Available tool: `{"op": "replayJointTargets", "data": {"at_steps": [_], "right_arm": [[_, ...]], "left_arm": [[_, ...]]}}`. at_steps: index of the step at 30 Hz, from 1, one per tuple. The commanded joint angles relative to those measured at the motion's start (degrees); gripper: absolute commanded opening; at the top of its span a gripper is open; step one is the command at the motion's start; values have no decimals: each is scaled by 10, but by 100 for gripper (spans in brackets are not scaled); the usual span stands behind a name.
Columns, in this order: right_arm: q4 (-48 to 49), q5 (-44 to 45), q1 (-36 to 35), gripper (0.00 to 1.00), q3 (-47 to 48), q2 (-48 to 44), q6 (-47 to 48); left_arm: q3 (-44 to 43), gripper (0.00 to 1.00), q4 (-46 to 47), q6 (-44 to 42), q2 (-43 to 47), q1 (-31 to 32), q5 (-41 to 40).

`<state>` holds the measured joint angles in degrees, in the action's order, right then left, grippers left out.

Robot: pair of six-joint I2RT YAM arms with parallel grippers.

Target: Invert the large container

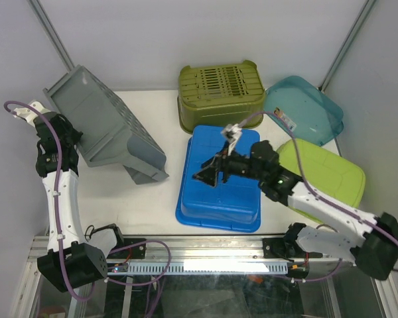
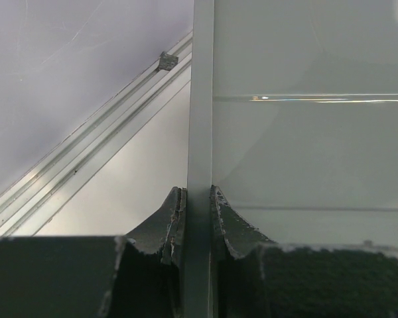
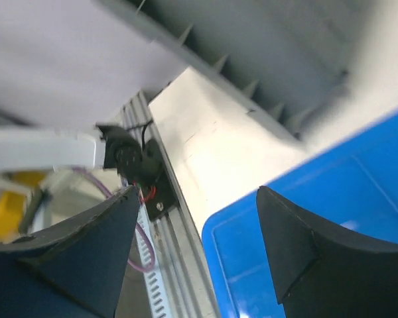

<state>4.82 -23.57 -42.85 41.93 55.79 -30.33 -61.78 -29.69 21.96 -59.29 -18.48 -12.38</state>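
At the far left of the table (image 1: 113, 205), the left claw (image 1: 58, 140) is clenched on the edge of the grey container (image 1: 109, 129). The left wrist view shows its two fingers (image 2: 174, 215) pressed on either side of a thin grey wall (image 2: 200, 119). This container is the large one. It sits tipped at the far left, with its far end raised and its near right end resting on the table.

It looks like thin moulded plastic, so it is probably light for its size. The ribs along its side should keep it stiff there, but it is likely smooth and slippery under a narrow pinch. The rim is the obvious place to take hold, close to a rib or corner where the wall should flex least. With only one grip, the container may swing or slide.

In the middle, the right claw (image 1: 209, 173) hangs released with its jaws wide apart over the blue tub (image 1: 219, 195). It touches nothing. Beyond them stand a green basket (image 1: 219, 93), a teal tub (image 1: 305, 109) and a lime tub (image 1: 328, 173).
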Motion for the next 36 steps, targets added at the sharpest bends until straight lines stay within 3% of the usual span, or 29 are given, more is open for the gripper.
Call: {"op": "replayJointTargets", "data": {"at_steps": [1,9,16,19,31,36], "right_arm": [[182,-42,-70,75,30,105,170],[197,-119,-129,73,156,311,320],[304,-107,-138,72,185,403,334],[338,-112,-138,67,196,437,344],[387,-157,-139,59,225,498,342],[420,-117,-138,61,176,444,359]], "left_arm": [[29,0,-92,1,-20,-3,16],[22,0,-92,-12,-11,-3,21],[24,0,-92,-14,-12,-3,29],[24,0,-92,-14,-9,-3,34],[26,0,-93,-16,-6,-3,45],[25,0,-96,-17,-1,-3,46]]}}
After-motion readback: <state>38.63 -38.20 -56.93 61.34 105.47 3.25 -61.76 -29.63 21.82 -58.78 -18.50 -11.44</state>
